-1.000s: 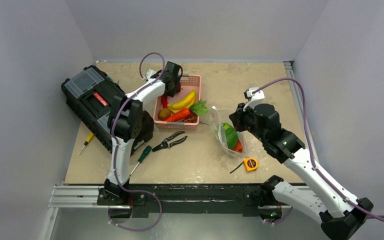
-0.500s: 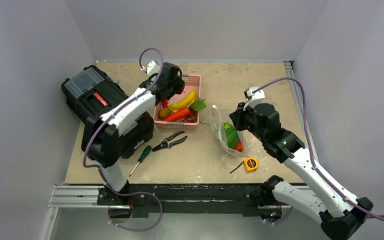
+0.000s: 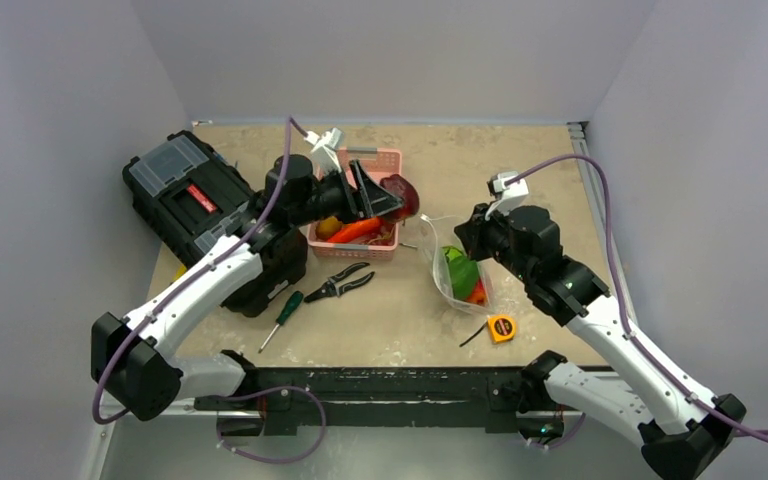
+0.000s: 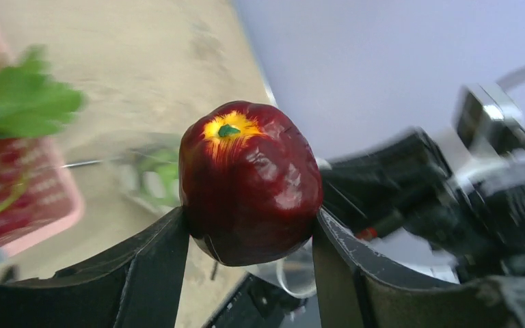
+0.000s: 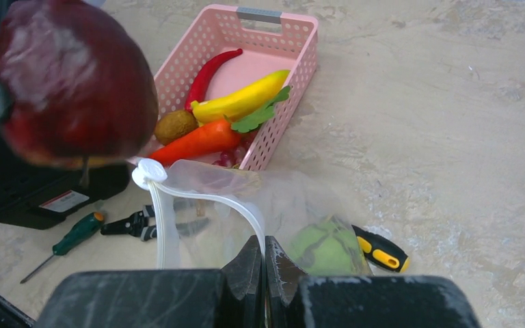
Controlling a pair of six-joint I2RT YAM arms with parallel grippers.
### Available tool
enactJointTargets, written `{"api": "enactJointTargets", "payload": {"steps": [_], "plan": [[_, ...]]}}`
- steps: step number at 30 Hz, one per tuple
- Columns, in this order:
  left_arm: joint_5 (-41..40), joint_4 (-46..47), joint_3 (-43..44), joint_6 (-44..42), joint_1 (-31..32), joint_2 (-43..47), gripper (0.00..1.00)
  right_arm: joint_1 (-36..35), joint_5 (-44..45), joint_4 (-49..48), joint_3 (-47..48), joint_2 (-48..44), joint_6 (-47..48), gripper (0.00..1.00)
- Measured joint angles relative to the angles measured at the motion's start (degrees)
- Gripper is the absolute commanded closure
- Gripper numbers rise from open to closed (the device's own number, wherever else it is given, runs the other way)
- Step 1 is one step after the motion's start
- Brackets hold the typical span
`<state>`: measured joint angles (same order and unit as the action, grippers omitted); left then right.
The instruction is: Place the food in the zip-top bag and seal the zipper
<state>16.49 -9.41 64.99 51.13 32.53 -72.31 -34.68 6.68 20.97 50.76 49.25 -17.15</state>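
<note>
Bag (image 5: 294,205) soft, clear, floppy, likely slippery; lies on table (image 3: 520,160) right of basket (image 3: 388,158), green and orange food inside. Best hold looks like the stiffer zipper (image 5: 202,197). Right claw (image 5: 264,263) is pinched tight on it. Left claw (image 4: 249,220) clamps apple (image 4: 249,181), probably light and rigid, in air near the basket's right edge. Beige matte top, grey walls (image 3: 390,60) close.

You see a glossy dark-red apple (image 4: 249,191), its waxy skin slightly dented. Left gripper (image 4: 249,222) is matt black plastic with scuffed edges. Zip-top bag (image 5: 294,205) is thin clear shiny film; zipper (image 5: 163,229) is smooth opaque white plastic. At 11 o'clock from the bag, pink basket (image 5: 299,68) is matt perforated plastic. Table (image 5: 451,102) is rough, mottled beige, matt.
</note>
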Motion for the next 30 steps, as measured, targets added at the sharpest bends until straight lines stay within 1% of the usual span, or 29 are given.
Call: {"api": "enactJointTargets", "payload": {"steps": [4, 6, 9, 11, 15, 21, 26, 30], "plan": [[13.84, 11.96, -5.2, -2.32, 2.97, 0.9, 1.0, 0.0, -0.48, -0.48, 0.0, 0.37, -0.28, 1.0], [18.45, 15.61, -6.34, -4.07, 5.84, 1.29, 1.0, 0.0, -0.74, -0.52, 0.0, 0.39, -0.39, 1.0], [22.36, 17.55, -6.4, -8.72, 10.97, 1.77, 1.0, 0.0, -1.46, -0.52, 0.0, 0.42, -0.57, 1.0], [22.97, 17.29, -6.4, -11.63, 13.62, 2.16, 1.0, 0.0, -1.73, -0.52, 0.0, 0.46, -0.85, 1.0], [21.18, 15.96, -6.4, -15.82, 16.59, 2.38, 1.0, 0.0, -1.79, -0.52, 0.0, 0.26, -1.42, 1.0], [11.19, 6.34, -4.98, -21.73, 19.19, 0.33, 1.0, 0.0, -1.99, -0.61, 0.0, -0.17, -2.19, 1.0], [4.55, 1.2, -4.26, -22.23, 19.78, -2.14, 1.0, 0.0, -2.38, -0.94, 0.0, -0.2, -2.8, 1.0], [2.38, -2.75, -1.97, -20.7, 19.76, -4.9, 0.99, 0.0, -3.19, -1.44, 0.0, -0.22, -3.06, 1.0]]}}
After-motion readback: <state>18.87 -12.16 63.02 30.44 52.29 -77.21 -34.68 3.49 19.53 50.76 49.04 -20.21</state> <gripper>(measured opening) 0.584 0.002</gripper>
